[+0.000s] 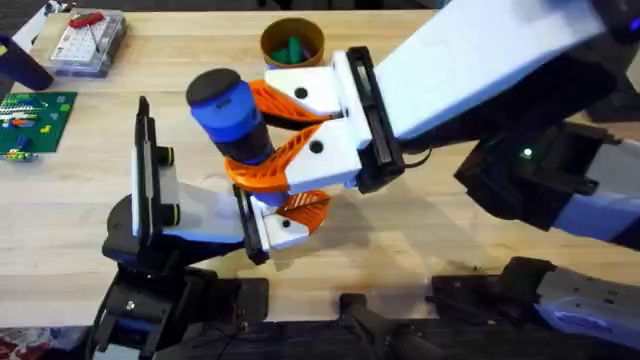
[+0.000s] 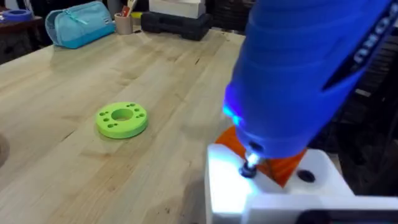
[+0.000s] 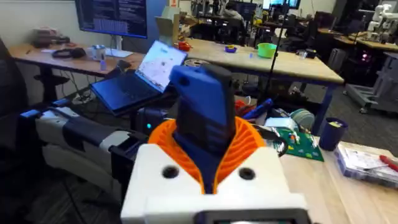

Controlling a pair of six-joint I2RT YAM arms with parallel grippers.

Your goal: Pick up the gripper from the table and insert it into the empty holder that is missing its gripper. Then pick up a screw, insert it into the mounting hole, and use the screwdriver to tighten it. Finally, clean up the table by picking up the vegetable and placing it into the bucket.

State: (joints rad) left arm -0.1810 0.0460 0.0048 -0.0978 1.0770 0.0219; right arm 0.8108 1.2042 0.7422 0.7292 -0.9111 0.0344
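At table centre, one screwdriver (image 1: pixel 232 115) upright, tip on white part with orange pads; right gripper (image 1: pixel 290 125) clamped around it. One bucket (image 1: pixel 292 42) behind, green vegetable (image 1: pixel 291 49) inside. Left gripper (image 1: pixel 270 225) state unclear. One green disc (image 2: pixel 122 119).

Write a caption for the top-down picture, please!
Right claw holds the blue screwdriver upright above the wooden table.
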